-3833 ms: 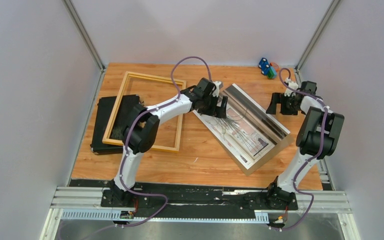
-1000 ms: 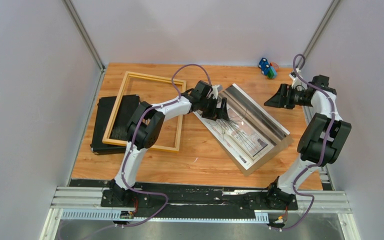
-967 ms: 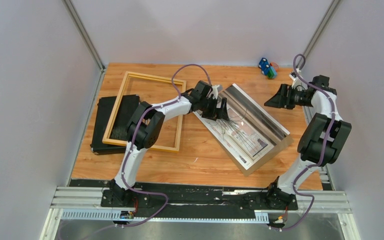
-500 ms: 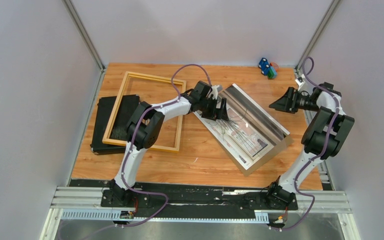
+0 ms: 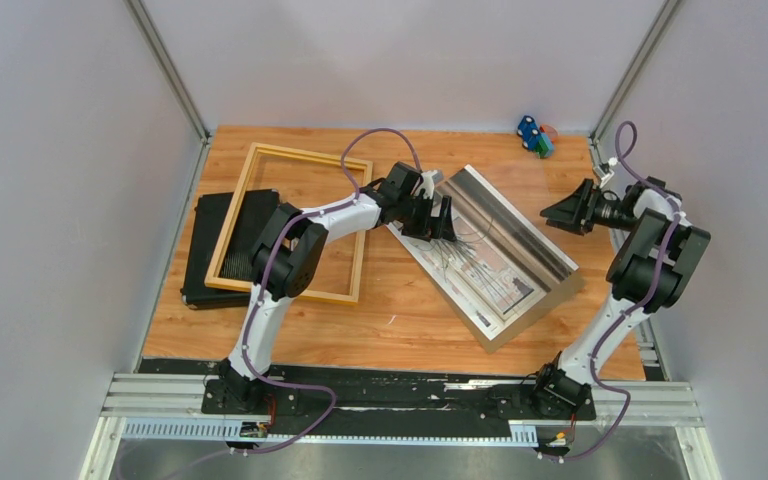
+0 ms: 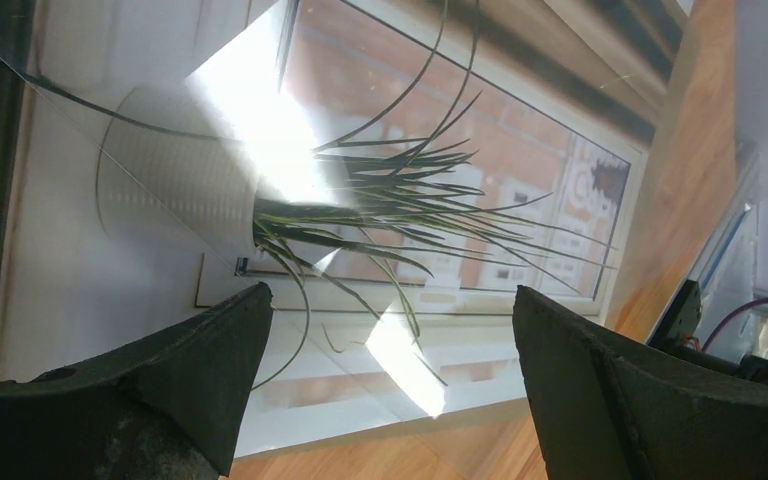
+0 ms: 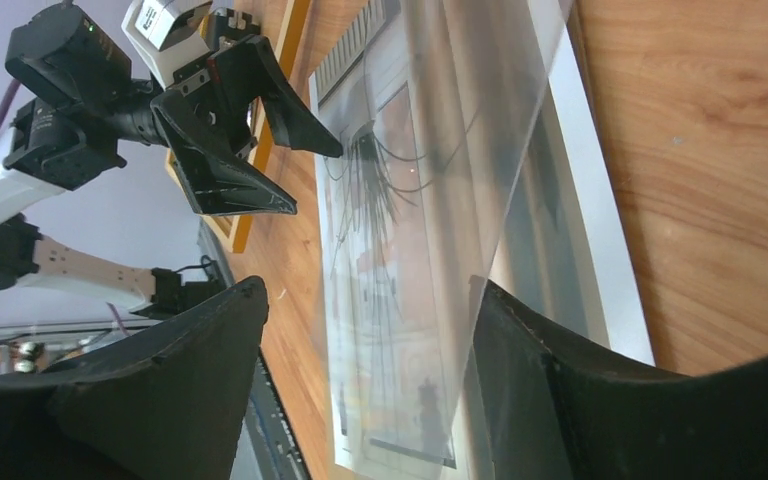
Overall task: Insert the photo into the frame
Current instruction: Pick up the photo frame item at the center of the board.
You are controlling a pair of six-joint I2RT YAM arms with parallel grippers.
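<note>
The photo (image 5: 487, 272) lies slantwise on the table at centre right, its potted plant filling the left wrist view (image 6: 380, 200). A plain strip shows along its near right edge. A clear glossy sheet (image 5: 516, 223) slants up over the photo's far side. My left gripper (image 5: 443, 219) hangs open just over the photo's left end (image 6: 390, 293). My right gripper (image 5: 563, 211) stands open at the sheet's right edge. In the right wrist view the clear sheet (image 7: 460, 150) rises between my jaws (image 7: 368, 290), close to the right finger. The tan wooden frame (image 5: 359, 245) lies flat at the left.
A black case (image 5: 203, 256) lies partly under the frame's left rail, near the left wall. Small blue and green toys (image 5: 534, 136) sit at the back right corner. Grey walls close in three sides of the table.
My right arm has risen and its gripper has turned, jaws a little narrower. The left arm, photo and frame have stayed put.
</note>
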